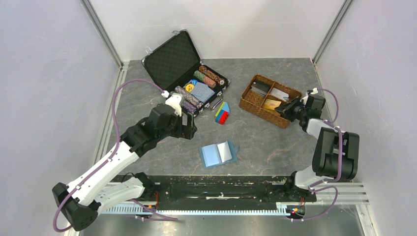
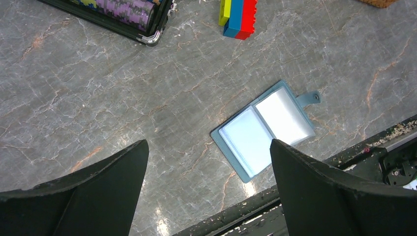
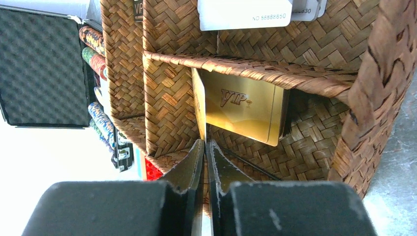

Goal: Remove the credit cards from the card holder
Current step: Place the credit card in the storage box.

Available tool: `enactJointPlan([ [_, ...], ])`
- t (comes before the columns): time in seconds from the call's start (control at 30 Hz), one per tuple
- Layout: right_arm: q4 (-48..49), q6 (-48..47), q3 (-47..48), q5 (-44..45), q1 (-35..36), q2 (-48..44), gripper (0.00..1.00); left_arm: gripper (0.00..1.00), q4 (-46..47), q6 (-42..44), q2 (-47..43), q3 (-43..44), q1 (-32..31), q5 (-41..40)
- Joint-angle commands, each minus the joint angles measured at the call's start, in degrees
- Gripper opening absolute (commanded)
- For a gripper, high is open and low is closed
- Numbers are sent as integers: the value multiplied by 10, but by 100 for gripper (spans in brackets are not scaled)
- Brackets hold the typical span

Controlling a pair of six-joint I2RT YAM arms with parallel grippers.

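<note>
The left gripper (image 2: 207, 147), nearest in the left wrist view, hangs above the tabletop (image 1: 275, 142) with its two dark fingers (image 2: 103, 191) spread wide and nothing between them. It sits left of the middle, just in front of the black chip case (image 1: 184, 73). The case stands open at the far edge with its lid raised and rows of chips inside. Beside its right corner lies a small stack of coloured blocks (image 1: 222, 113).

The card holder (image 1: 219, 154) lies open and flat close to the near edge, about midway along it. Both leaves face up and its tab points right.

Toward the far right corner is the wicker tray (image 1: 260, 112), touched by neither arm's base. A white card (image 3: 243, 14) lies in one compartment and a gold credit card (image 3: 246, 105) marked VIP leans in another. A second gold card (image 3: 198, 105) stands there edge-on, its lower edge at the tips of the right gripper (image 3: 205, 142). That gripper's fingers are all but together, and whether they pinch the card cannot be told.
</note>
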Motion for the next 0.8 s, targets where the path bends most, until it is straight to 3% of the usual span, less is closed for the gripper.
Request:
enactJointPlan([
  [0.0,12,-4,21,2,1,7,9,100,5,42,-4,2,0,-11],
  [0.13,-1,-11,25,5,1,13,17,100,5,42,-3,2,0,-13],
  [0.77,-67,-43,56,47,1,7,36,100,2,42,2,4,1,-21],
])
